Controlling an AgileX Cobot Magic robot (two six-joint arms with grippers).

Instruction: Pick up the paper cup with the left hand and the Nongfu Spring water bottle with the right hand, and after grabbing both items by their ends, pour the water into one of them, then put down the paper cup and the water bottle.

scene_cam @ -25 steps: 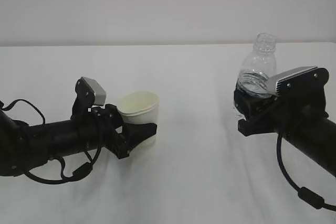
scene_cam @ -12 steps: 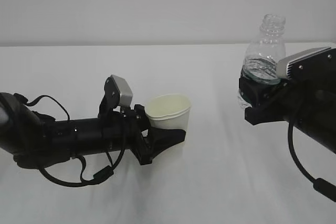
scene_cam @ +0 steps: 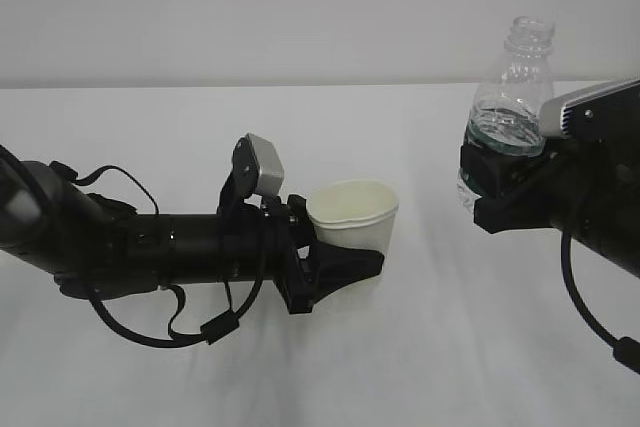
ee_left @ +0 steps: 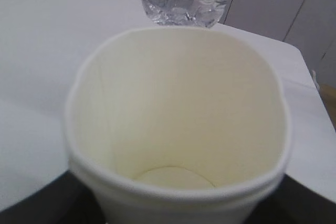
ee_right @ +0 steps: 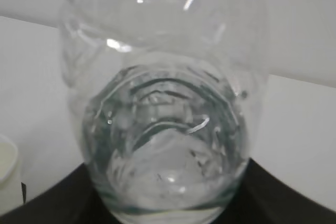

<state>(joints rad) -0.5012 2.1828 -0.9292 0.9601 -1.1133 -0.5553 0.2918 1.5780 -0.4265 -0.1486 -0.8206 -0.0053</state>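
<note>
The white table point(scene_cam: 300, 367) fills the scene below a pale wall, and both arms reach over it from opposite sides.

The left hand point(scene_cam: 345, 265) is the longer shape in the exterior view: its black arm lies nearly level, stretched from the left edge toward the middle, with looped cables hanging under it and a silver-grey block point(scene_cam: 262, 165) standing up near the wrist. Its fingers are clenched round the lower part of the paper cup point(scene_cam: 353, 215), one black finger point(scene_cam: 350, 265) showing across the cup's front.

The right hand point(scene_cam: 495, 192) comes in from the right edge, its arm sloping down toward the lower right with a thick black cable point(scene_cam: 585, 312) trailing beneath, and a silver-grey plate point(scene_cam: 590, 107) on top. Its fingers grasp the Nongfu Spring water bottle point(scene_cam: 512, 87) low on the body, at the label band.

The bottle is held clear of the table, close to upright with a slight lean, its open neck uppermost. The water point(scene_cam: 505, 132) sits in the lower part, level with the gripper; the right wrist view looks into it through the clear ribbed wall.

The cup is held upright with its mouth open to the top, to the left of the bottle, lower than it and apart from it. The left wrist view looks down into it and shows a bare, dry-looking bottom, with the bottle's base point(ee_left: 182, 11) beyond the far rim.
</note>
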